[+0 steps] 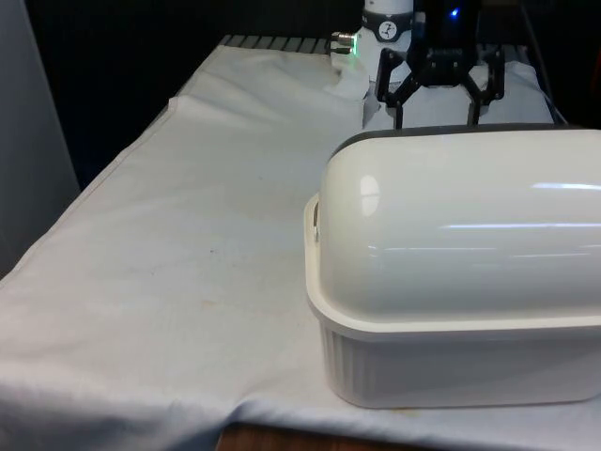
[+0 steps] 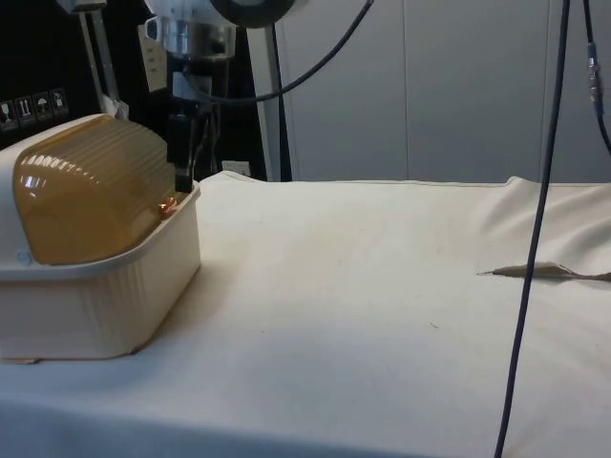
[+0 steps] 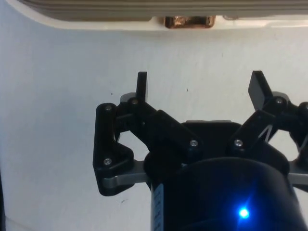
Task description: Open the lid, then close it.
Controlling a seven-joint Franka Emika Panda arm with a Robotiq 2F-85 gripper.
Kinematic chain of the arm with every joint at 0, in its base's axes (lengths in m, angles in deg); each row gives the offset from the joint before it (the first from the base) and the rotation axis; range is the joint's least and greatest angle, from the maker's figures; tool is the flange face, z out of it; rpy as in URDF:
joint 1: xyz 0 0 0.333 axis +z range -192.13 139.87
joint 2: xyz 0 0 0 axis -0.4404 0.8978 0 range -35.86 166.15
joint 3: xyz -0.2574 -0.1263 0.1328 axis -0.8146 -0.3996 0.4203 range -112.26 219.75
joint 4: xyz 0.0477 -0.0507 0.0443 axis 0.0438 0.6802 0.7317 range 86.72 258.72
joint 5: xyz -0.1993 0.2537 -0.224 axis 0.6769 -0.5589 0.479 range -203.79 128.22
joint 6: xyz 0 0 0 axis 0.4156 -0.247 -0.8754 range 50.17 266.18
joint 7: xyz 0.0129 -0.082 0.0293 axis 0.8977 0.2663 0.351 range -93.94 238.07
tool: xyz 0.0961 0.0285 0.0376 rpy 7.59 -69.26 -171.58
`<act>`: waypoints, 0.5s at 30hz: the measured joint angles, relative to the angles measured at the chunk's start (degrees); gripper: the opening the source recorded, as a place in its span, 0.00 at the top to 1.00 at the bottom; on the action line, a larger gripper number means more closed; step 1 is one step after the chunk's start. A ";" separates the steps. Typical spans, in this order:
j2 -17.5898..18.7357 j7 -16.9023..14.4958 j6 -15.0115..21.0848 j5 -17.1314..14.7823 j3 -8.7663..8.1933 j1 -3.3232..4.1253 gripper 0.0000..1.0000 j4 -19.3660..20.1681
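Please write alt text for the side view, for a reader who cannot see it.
A cream bread box with a closed amber roll-top lid stands on a white cloth. The black gripper hangs just at its copper handle.

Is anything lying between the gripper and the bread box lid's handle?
No. In the wrist view only bare white cloth lies between the open gripper and the coppery handle at the lid edge; the side view agrees.

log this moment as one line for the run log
stage: approach | hand: open, holding nothing, beside the bread box by its copper handle | lid: shut | cloth: bare ahead of box
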 measured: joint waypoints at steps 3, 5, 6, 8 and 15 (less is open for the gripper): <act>0.29 0.00 1.49 0.00 0.00 0.00 0.00 0.40; 0.57 0.00 2.52 0.00 0.00 0.00 0.00 0.74; 0.57 0.00 2.52 0.00 0.00 0.00 0.00 0.74; 1.15 0.00 3.95 0.00 -0.06 0.00 0.00 1.15; 2.18 0.00 6.47 0.00 -0.17 -0.06 0.00 1.32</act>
